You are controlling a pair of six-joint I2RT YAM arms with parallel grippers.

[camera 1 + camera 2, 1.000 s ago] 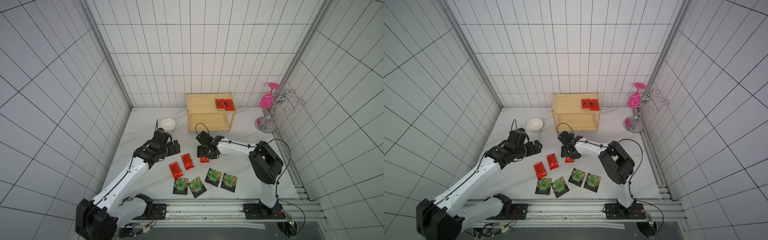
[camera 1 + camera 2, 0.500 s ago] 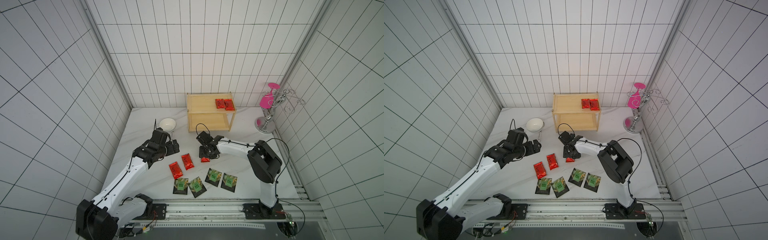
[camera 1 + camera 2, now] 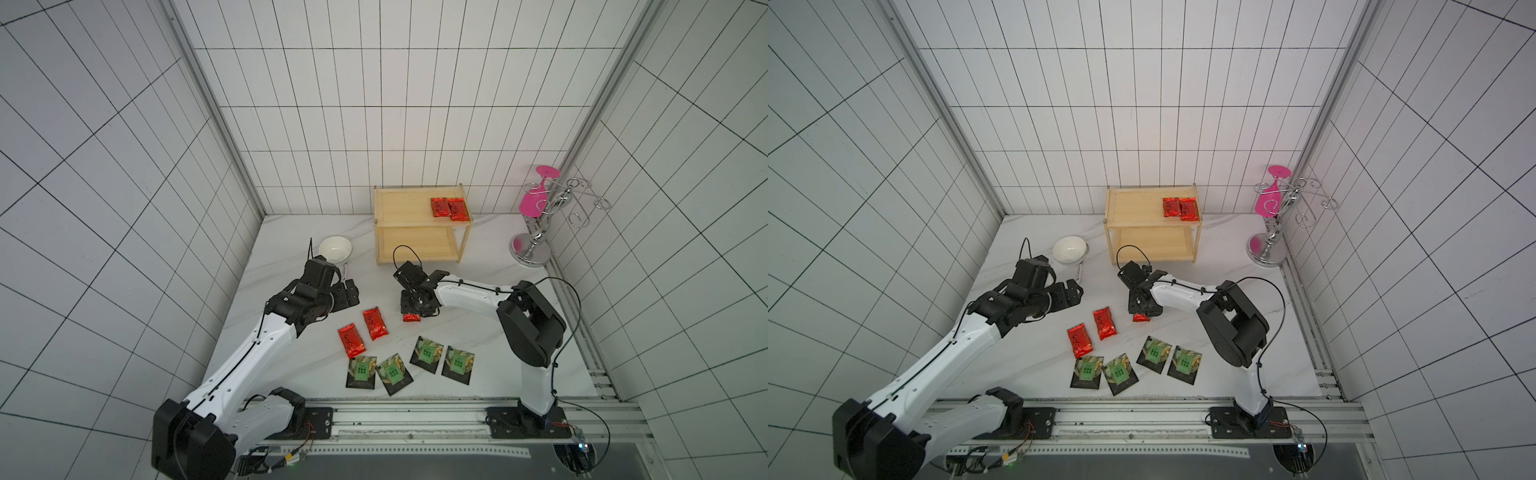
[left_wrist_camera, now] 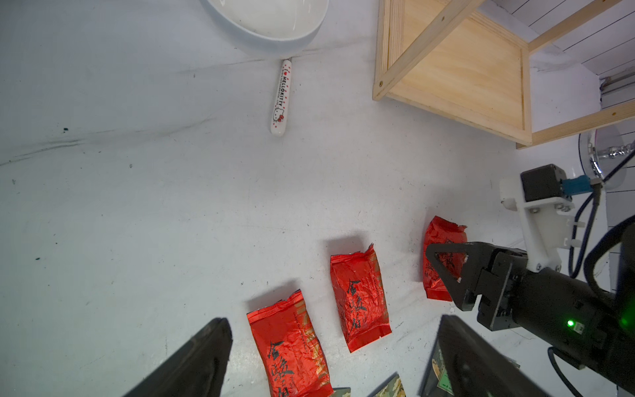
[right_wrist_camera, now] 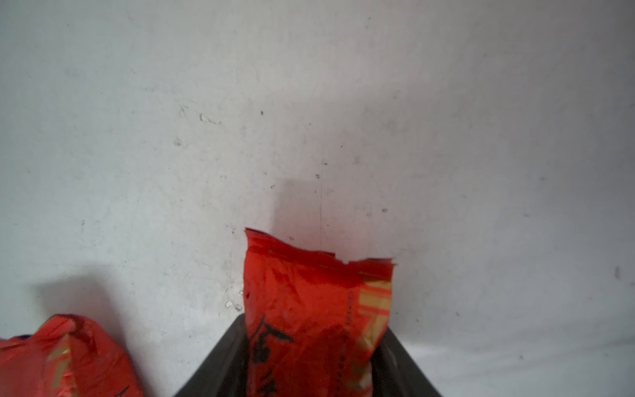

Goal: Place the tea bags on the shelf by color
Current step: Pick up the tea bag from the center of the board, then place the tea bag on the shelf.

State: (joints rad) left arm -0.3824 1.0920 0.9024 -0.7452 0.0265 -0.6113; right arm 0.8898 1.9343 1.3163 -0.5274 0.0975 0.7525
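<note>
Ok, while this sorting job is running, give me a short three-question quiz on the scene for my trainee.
1. How many black squarish tea bags with green labels lie on the white marble table?
2. True or false: two shiny red foil tea bags lie side by side on the top board of the light wooden two-tier shelf.
3. What sits between the jaws of the right tool?
A) a white bowl
B) a red foil tea bag resting on the table
C) a thin white sachet

Key: 1) four; 2) true; 3) B
</note>
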